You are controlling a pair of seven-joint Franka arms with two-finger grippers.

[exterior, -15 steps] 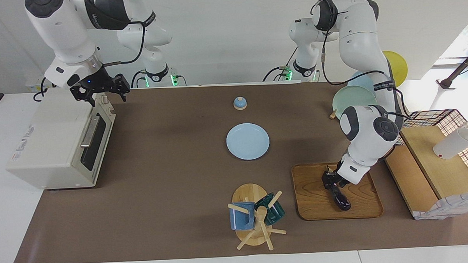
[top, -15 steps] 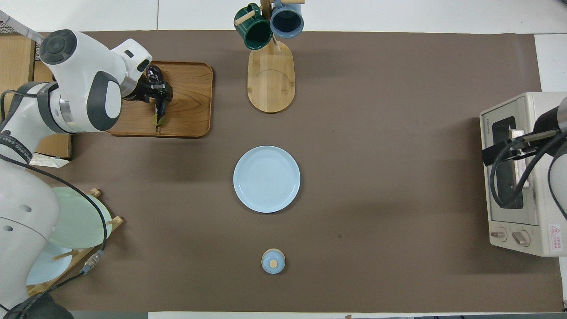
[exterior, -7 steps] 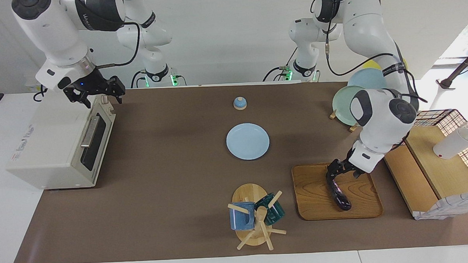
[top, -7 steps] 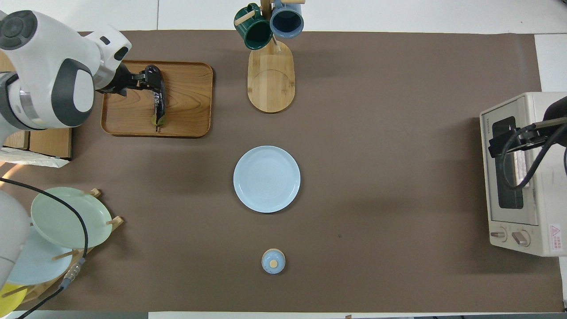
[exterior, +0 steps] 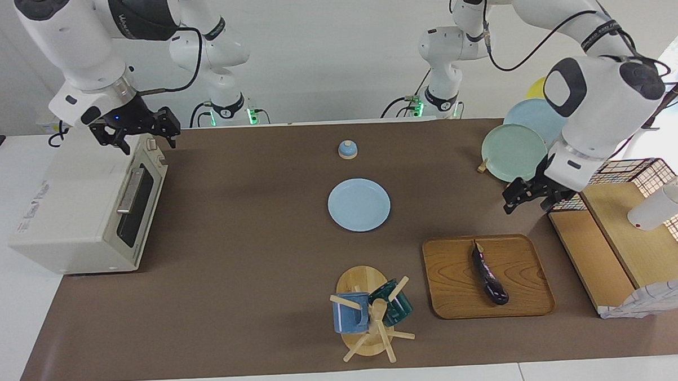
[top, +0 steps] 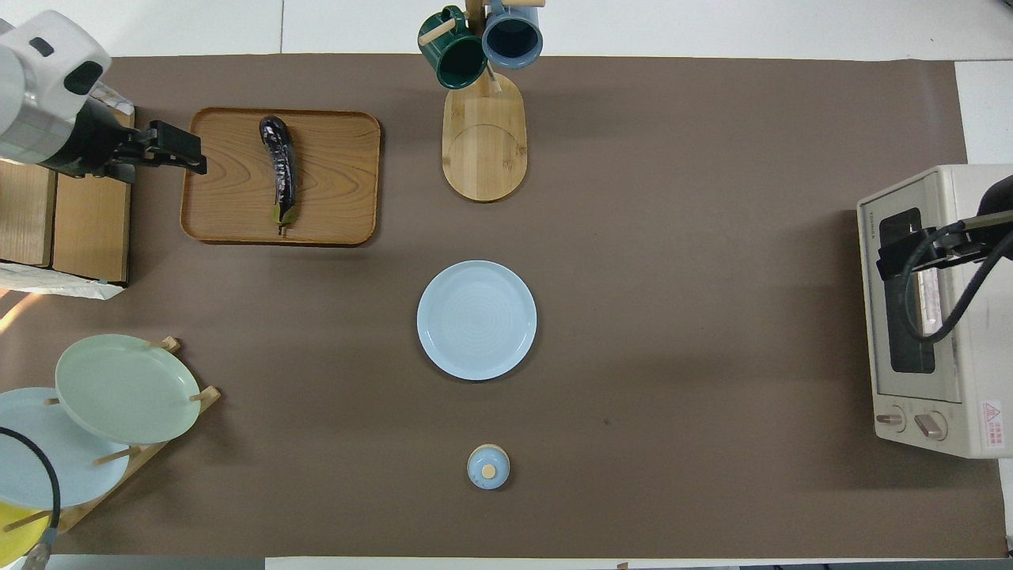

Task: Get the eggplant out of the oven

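The eggplant lies flat on the wooden tray, toward the left arm's end of the table, well apart from the oven; a second ago the left gripper was down on the tray, clamped on the eggplant; now it has let go and pulled up and away, and it hangs with its claw apart over the tray's edge by the wooden boxes; so I think the eggplant is out and put down, and the job looks about done.

The tray holds only the eggplant, stem end pointing toward the robots; the oven door is shut, and I cannot see anything through its dark glass; the blue plate in the middle has nothing on it; two mugs hang on the mug stand, beside the tray.

The right gripper has hardly moved; it waits over the middle of the oven's door, claw apart, holding nothing.
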